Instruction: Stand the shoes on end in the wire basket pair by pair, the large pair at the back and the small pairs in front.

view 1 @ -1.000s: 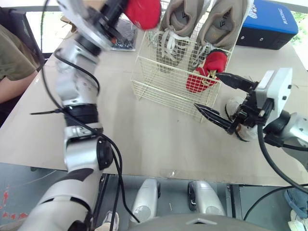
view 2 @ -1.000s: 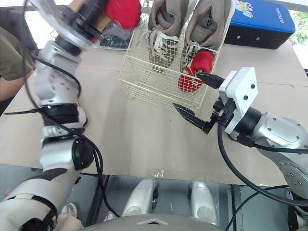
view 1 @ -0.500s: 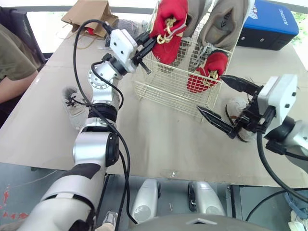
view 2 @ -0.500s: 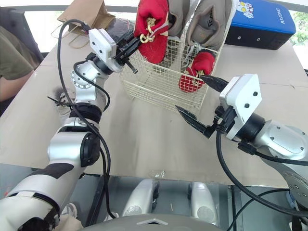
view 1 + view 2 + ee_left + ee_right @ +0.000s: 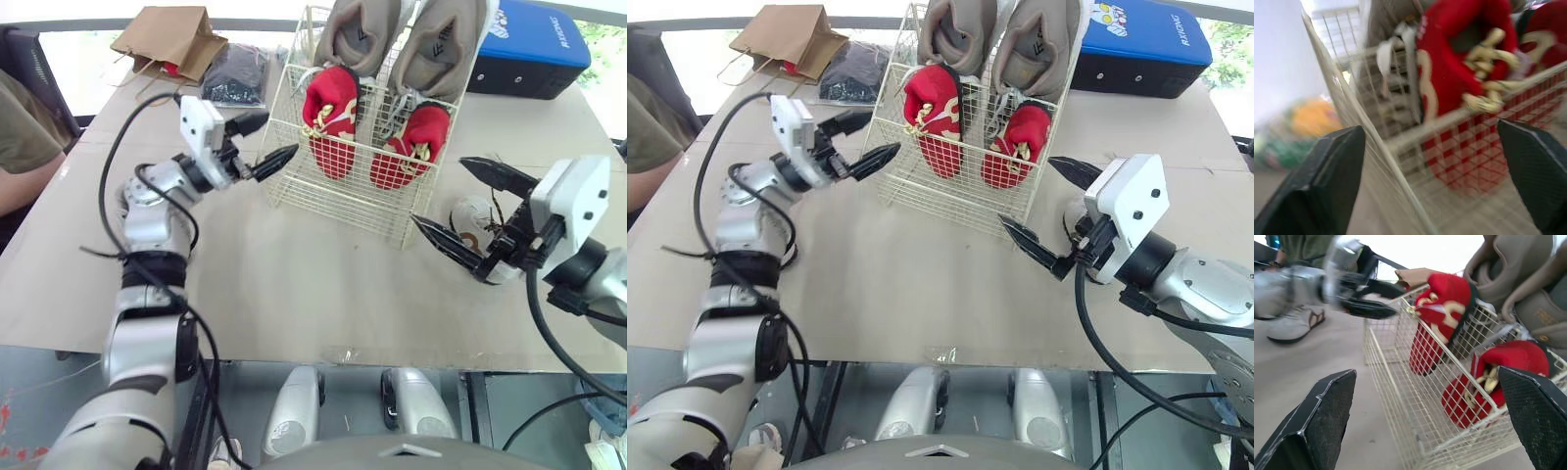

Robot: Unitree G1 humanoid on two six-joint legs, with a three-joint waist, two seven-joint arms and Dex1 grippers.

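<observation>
Spreading empty, my left gripper (image 5: 281,134) hangs just beside the wire basket's (image 5: 338,201) left front corner. My right gripper (image 5: 438,190), fingers wide apart too, hovers off its right front corner. Inside, a red pair (image 5: 328,122) with gold laces stands on end in front of the tan pair (image 5: 441,44). A white shoe (image 5: 475,215) lies right of the basket.

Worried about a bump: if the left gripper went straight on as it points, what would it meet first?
The left gripper would probably meet the side wall of the wire basket first, with a red shoe just behind the mesh; depth is unclear.
</observation>
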